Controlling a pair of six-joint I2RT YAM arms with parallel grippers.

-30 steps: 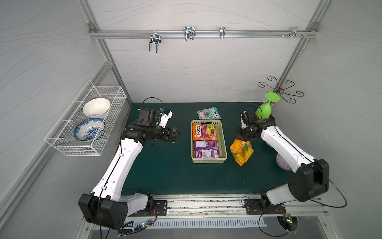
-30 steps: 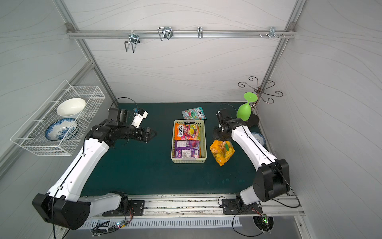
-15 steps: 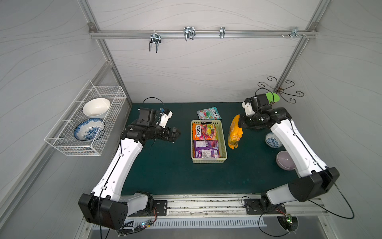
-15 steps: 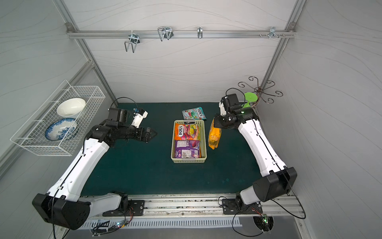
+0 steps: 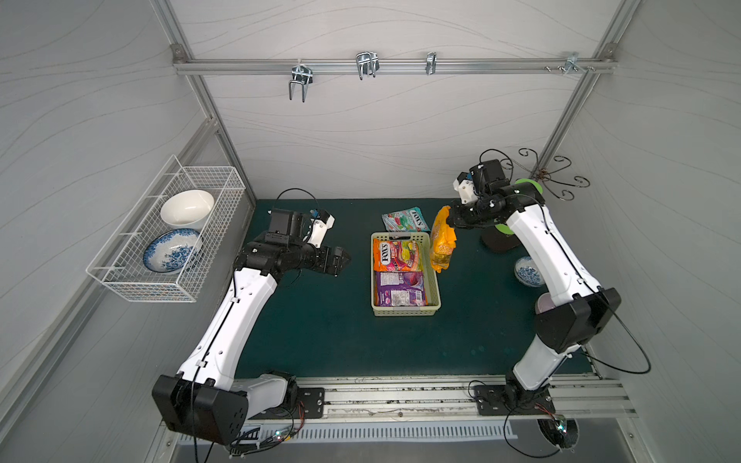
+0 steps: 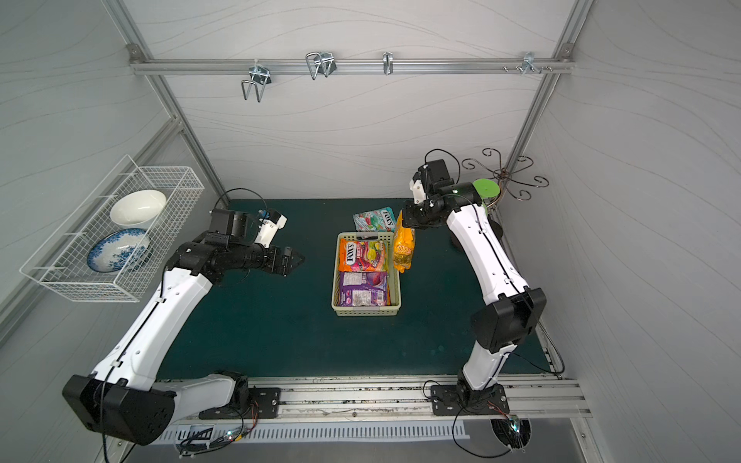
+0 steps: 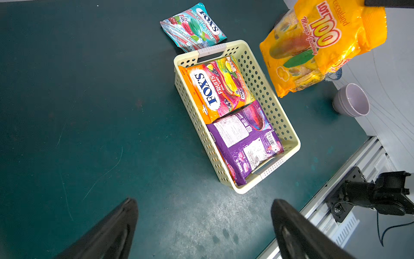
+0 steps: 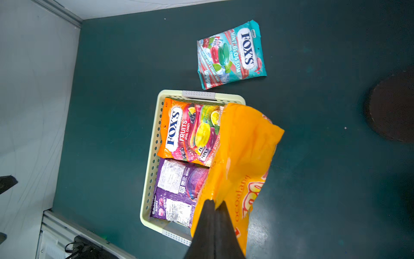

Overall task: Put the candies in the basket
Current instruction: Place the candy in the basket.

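The large yellow-orange bag [image 5: 442, 240] is hanging upright in the air by its top edge, which the right pincer [image 8: 215, 201] is pinching with its jaws pressed together on the foil. The bag is dangling just beside the far right corner of the pale green basket [image 5: 405, 311]. Its lower end seems to be clear of the rim, though the top views leave that uncertain. Inside the basket, an orange FOX'S packet [image 5: 395, 254] is lying at the far end and a purple packet [image 5: 401, 288] at the near end, printed back facing up. A teal FOX'S packet [image 5: 405, 219] is lying flat on the dark green bench [image 5: 320, 340], just beyond the basket's far end. To the left, well apart from the basket, the left pincer [image 5: 344, 260] is hovering above the bench with its jaws spread wide, gripping nothing. Near the right wall, a lavender bowl [image 7: 351, 101] is sitting on the bench.
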